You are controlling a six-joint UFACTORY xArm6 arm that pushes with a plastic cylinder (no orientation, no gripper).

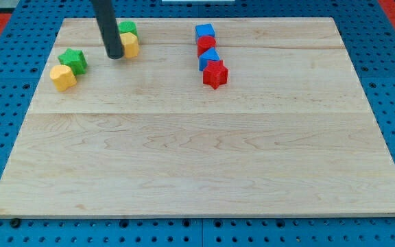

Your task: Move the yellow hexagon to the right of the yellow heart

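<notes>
Camera view: tool, a bare rod holding nothing, has my tip (pixel 114 55) touching yellow hexagon (pixel 129 45); yellow heart (pixel 64 77) lies lower left.

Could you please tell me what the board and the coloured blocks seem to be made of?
The board looks like pale, unpainted wood: grain lines and plank seams show, with a matte finish. The blocks, such as the red star and the yellow hexagon, carry solid, even colour, so painted wood or plastic; I cannot tell which. My tip, beside the yellow hexagon, looks dark and smooth.
</notes>
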